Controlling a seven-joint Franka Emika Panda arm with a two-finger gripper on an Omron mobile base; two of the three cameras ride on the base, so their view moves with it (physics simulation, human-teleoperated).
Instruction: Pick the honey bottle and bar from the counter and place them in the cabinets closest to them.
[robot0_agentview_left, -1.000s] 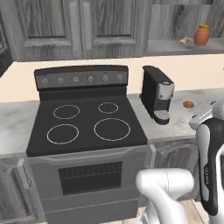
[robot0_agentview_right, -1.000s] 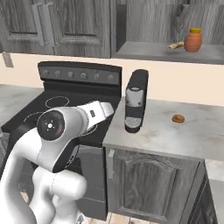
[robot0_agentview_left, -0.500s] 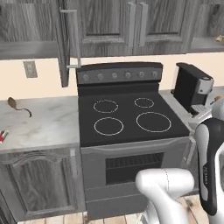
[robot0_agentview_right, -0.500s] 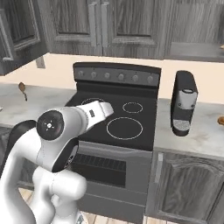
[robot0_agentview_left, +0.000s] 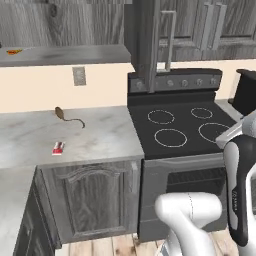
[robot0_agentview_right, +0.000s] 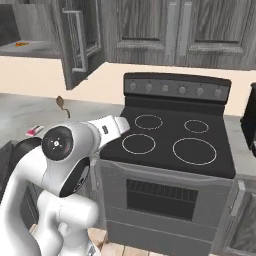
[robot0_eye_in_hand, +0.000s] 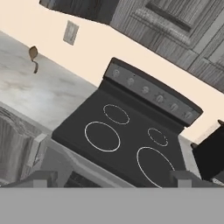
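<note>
Even flat light, soft shadows, slight blur.

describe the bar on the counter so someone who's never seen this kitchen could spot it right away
Start at the black stove and look to the pale marbled counter on its left. Near the counter's front edge lies the bar, a small flat packet. Its red and white wrapper sets it apart from the brown teardrop thing with a thin tail farther back, toward the wall.

Red-white bar flat on marbled counter, seemingly near front edge
</note>
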